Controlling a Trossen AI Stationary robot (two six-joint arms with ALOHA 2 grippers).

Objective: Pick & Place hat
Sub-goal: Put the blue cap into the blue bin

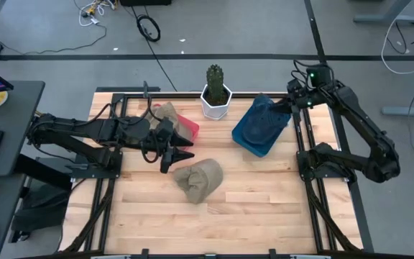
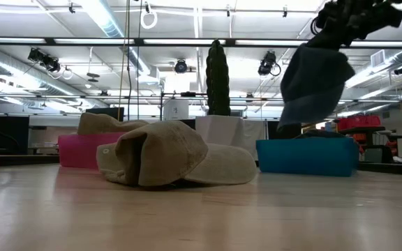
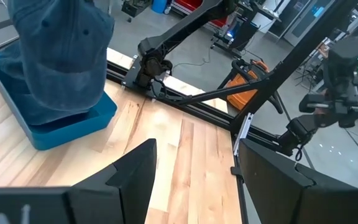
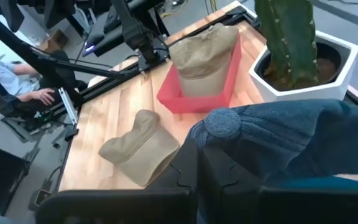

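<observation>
Blue hat [image 1: 263, 121] hangs from my right gripper [image 1: 290, 106], jaws clenched on it, just above the blue bin [image 1: 244, 143] at 3 o'clock of the cactus pot [image 1: 215, 102]. Drop still left. Tan hat [image 1: 200, 179] lies loose mid-table; my left gripper [image 1: 182, 154] hovers at its 10 o'clock, jaws spread, empty. Another tan hat sits in the red bin [image 1: 187, 128].

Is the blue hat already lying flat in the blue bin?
No, the blue hat hangs from the right gripper, lifted above the blue bin in the low view.
</observation>
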